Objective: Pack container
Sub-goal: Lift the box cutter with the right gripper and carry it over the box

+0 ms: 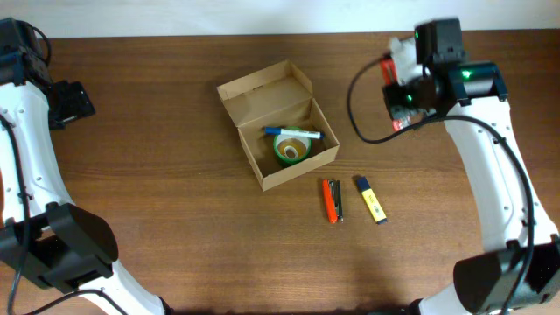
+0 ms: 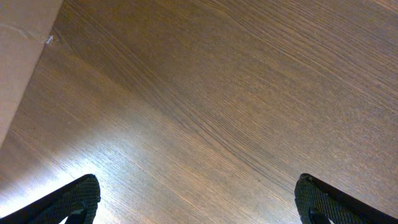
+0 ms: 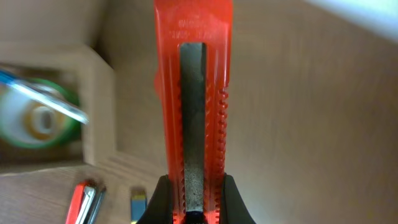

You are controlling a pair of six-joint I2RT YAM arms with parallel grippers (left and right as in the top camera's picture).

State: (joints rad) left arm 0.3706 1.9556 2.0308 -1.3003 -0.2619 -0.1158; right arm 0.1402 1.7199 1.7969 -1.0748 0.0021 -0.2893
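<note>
The tan cardboard container stands open at the table's middle, flap lid up at the back. A green tape roll and a blue-and-white pen lie inside; both show blurred in the right wrist view, the roll and the pen. My right gripper is shut on a red box cutter, held above the table right of the container; the cutter shows red under the arm overhead. My left gripper is open and empty over bare wood at the far left.
An orange-and-black cutter and a yellow-and-blue highlighter lie in front of the container, right of centre; both appear in the right wrist view. A tan surface fills the left wrist view's left edge.
</note>
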